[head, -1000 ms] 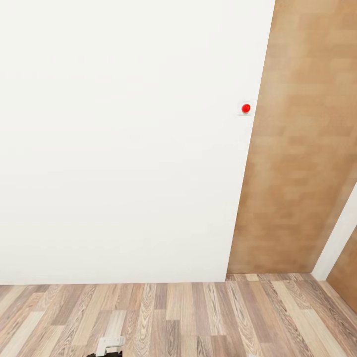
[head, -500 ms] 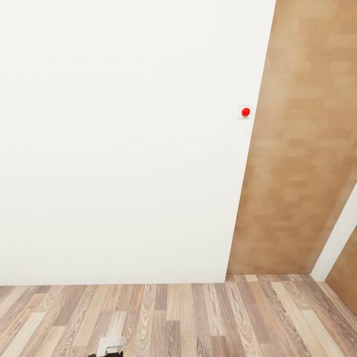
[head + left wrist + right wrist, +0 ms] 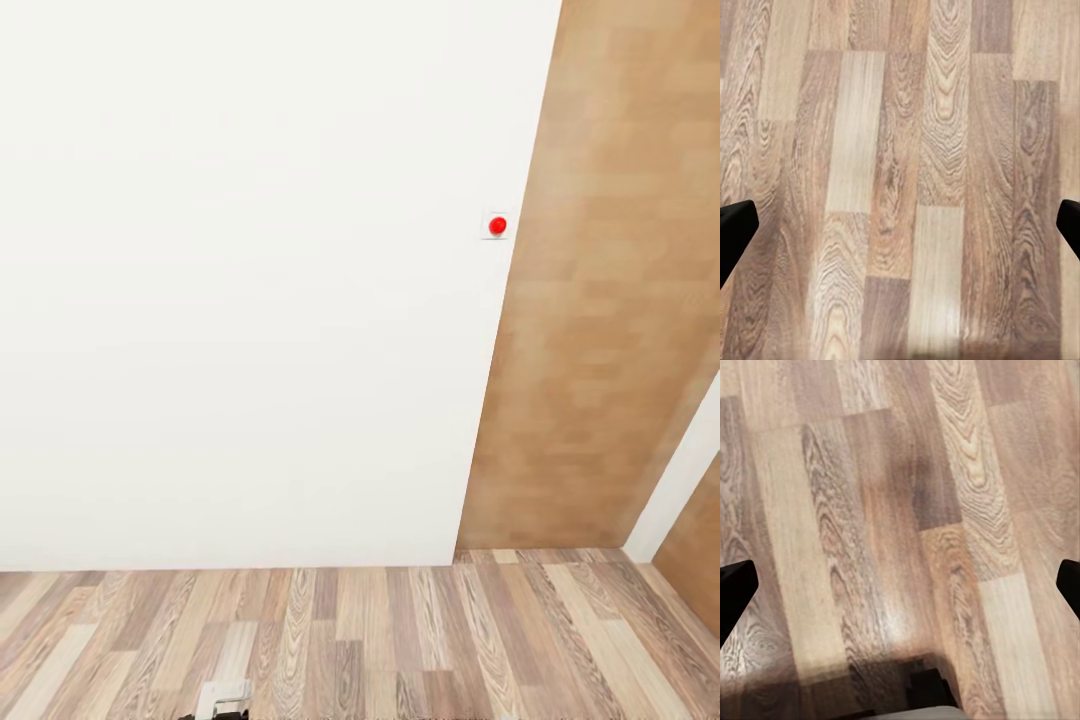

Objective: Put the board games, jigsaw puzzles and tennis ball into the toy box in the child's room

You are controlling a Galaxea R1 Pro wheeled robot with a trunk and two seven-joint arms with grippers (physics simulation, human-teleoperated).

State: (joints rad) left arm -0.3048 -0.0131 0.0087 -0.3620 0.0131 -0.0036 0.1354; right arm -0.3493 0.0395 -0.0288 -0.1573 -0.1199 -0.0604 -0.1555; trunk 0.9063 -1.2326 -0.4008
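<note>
Robot in transit, facing a white wall [image 3: 250, 280]. Wood-panelled wall [image 3: 600, 330] from 1 to 4 o'clock in the head view; a red button [image 3: 497, 226] on a small white plate sits on the white wall at about 2 o'clock, just beside the seam. Plank floor [image 3: 400, 640] across the 6 o'clock band. A pale bit of the robot's own body [image 3: 222, 697] pokes in at 7 o'clock.

Left claw [image 3: 900, 229]: fingertips at the far edges of its wrist view, spread wide, nothing between them but floorboards. Right claw [image 3: 900, 589]: same, wide open and empty; a dark part of the robot [image 3: 926, 686] shows near 6 o'clock in that view.

Toys, toy box, bed and desk: none in sight, so their whereabouts cannot be told from here.

Handling, judged from the task wording alone: board games and puzzle boxes likely light, stiff cardboard, smooth-faced (lids may slip off), so best pinched across a thin edge. Tennis ball light, fuzzy, slightly springy, prone to roll; take it across the middle.
</note>
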